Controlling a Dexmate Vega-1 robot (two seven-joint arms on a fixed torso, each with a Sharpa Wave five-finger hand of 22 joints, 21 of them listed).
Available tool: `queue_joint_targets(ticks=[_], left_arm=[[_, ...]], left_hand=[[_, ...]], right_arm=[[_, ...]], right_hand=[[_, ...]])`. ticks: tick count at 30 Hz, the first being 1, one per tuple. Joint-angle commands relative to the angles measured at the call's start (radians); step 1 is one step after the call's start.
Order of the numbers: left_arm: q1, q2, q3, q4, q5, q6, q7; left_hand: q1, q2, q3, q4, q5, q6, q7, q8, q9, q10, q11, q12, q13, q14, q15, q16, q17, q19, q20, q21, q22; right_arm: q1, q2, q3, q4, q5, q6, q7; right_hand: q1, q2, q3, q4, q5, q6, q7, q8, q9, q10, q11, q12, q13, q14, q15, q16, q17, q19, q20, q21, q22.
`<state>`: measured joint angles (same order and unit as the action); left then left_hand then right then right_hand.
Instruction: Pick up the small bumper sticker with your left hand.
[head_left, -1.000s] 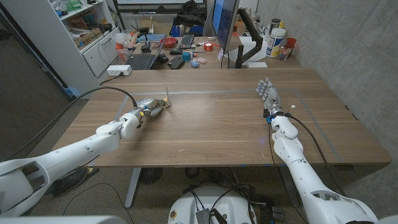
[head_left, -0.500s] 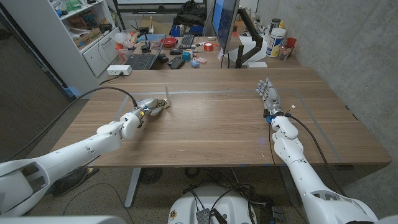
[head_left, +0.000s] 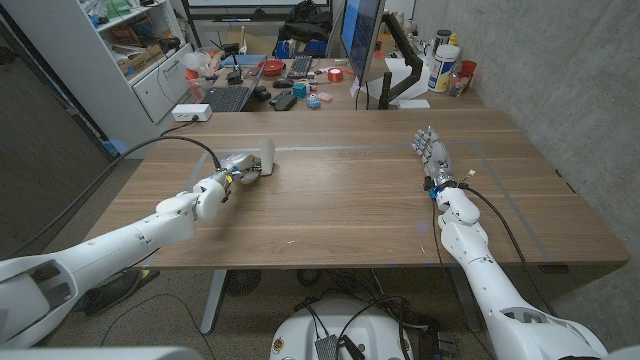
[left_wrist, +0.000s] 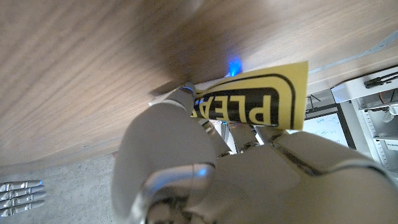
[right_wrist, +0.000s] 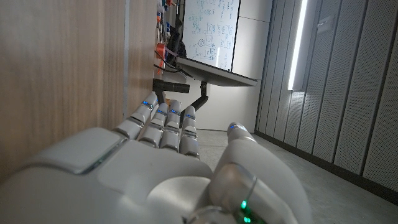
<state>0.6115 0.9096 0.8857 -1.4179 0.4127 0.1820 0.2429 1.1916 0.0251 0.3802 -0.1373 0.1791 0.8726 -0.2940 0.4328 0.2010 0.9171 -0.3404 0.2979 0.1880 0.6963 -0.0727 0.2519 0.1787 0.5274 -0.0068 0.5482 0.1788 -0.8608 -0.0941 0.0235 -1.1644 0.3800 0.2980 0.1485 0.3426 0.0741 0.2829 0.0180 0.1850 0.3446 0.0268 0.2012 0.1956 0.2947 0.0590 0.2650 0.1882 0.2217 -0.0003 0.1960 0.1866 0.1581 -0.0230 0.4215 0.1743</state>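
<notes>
The left hand (head_left: 236, 169), left of centre in the head view, pinches the yellow bumper sticker (left_wrist: 258, 102) at its lower edge; the sticker stands up from the fingertips, long axis level. The right hand (head_left: 431, 152) waits at right, fingers extended together, well apart.

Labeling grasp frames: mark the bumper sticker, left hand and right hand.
bumper sticker (left_wrist: 261, 102), left wrist view, yellow printed face.
left hand (head_left: 238, 168), head view, middle of hand, pinching sticker.
right hand (head_left: 431, 152), head view, back of hand.
</notes>
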Motion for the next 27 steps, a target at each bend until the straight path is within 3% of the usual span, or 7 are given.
queue_joint_targets(ticks=[1,27], left_arm=[[0.005,0.011,-0.016,-0.030,0.013,0.032,0.015],[0.026,0.045,-0.071,-0.116,0.008,0.064,0.054]], left_hand=[[-0.001,0.020,0.007,0.004,-0.003,0.181,0.179,0.004,-0.001,0.246,0.132,-0.003,0.096,0.414,-0.148,0.050,0.043,0.315,-0.105,0.007,0.007],[-0.005,0.016,0.011,0.009,-0.004,0.181,0.172,0.006,-0.002,0.252,0.130,-0.011,0.107,0.415,-0.146,0.042,0.047,0.300,-0.099,0.006,0.008]], right_arm=[[0.005,0.005,-0.004,0.008,0.001,0.009,0.005],[0.011,0.008,-0.008,0.011,0.001,0.012,0.010]], right_hand=[[-0.001,-0.006,0.005,-0.007,0.006,0.001,-0.002,0.000,0.001,0.009,0.000,-0.003,0.003,0.005,0.002,0.000,0.000,0.006,0.000,-0.002,0.006],[-0.003,-0.006,0.003,-0.010,0.006,0.002,-0.001,0.000,0.001,0.011,0.001,-0.006,0.003,0.005,0.002,-0.001,0.000,0.010,0.001,-0.010,0.006]])
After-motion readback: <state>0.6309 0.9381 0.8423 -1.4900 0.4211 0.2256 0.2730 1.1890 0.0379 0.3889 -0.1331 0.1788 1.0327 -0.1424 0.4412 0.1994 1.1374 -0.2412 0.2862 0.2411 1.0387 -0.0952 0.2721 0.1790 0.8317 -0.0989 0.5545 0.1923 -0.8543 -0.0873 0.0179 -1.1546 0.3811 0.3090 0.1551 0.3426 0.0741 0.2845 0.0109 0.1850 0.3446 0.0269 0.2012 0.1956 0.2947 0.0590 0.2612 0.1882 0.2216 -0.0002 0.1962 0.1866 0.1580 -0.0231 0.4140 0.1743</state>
